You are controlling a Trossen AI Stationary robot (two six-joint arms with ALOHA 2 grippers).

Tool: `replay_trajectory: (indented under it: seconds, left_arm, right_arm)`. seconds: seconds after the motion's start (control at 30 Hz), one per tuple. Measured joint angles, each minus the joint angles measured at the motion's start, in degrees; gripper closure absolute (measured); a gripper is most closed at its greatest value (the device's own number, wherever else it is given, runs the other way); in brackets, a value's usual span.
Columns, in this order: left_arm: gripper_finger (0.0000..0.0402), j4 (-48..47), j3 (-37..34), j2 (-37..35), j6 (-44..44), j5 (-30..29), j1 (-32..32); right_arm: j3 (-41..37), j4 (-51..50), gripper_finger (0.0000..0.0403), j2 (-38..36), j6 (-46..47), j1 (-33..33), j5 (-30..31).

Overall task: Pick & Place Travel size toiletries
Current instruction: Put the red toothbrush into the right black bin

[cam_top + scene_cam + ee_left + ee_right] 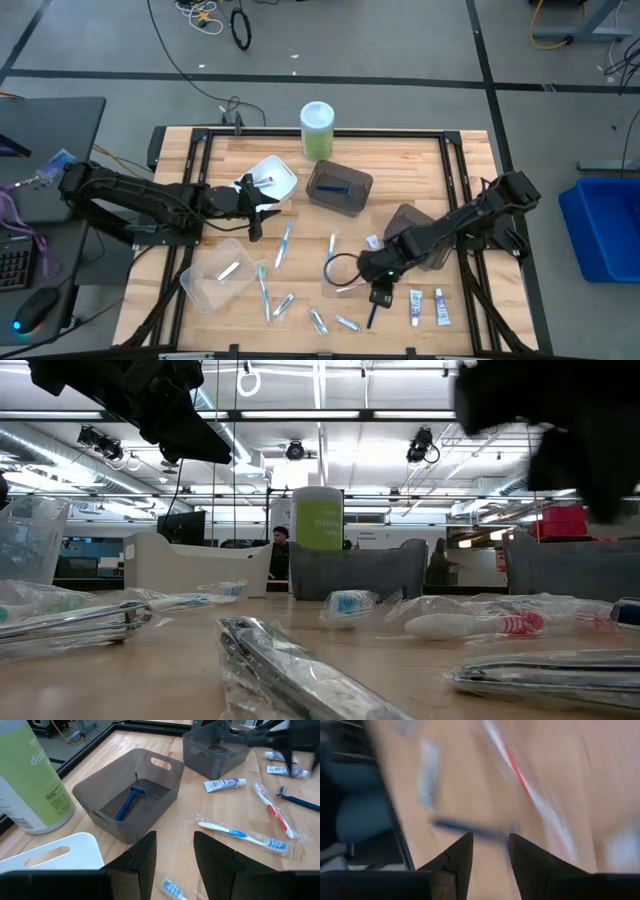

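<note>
A green canister stands at the bench's far edge, beyond the left fingers; white bin, two dark bins and clear bin lie nearby.

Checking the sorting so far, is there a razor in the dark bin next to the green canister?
Yes, one blue razor lies inside the dark bin beside the green canister.

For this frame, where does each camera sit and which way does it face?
High: overhead, straight down on the table; both arms show.
Low: at tabletop level, looking across wrapped toiletries into the room; dark arm parts hang from above.
Left wrist: past its own fingers at the dark bin holding a blue razor.
Right wrist: blurred, down at the wood; own fingers show.
Shared: the green canister appears in high, low and left wrist.
</note>
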Motion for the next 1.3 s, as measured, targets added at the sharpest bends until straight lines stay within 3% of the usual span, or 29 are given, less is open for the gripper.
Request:
replay_trajectory:
  seconds: [0.13, 0.4, 1.03, 1.3]
  left_arm:
    - [0.0263, 0.0, 0.0, 0.0, 0.0, -0.2, 0.0]
    - [0.0263, 0.0, 0.0, 0.0, 0.01, -0.22, -0.01]
    - [0.0263, 0.02, 0.0, 0.0, 2.53, -0.29, 0.0]
    - [0.0263, 0.5, 0.0, 0.0, 4.45, -5.08, 0.0]
  right_arm:
    - [0.0, -11.45, 0.0268, 0.0, 14.9, 2.02, -1.26]
    - [0.0, -16.81, 0.0249, 0.0, 23.46, 4.22, -1.29]
    - [0.0, -9.29, 0.0217, 0.0, 24.92, 4.2, -1.0]
    - [0.0, -1.51, 0.0209, 0.0, 24.96, 4.2, 4.06]
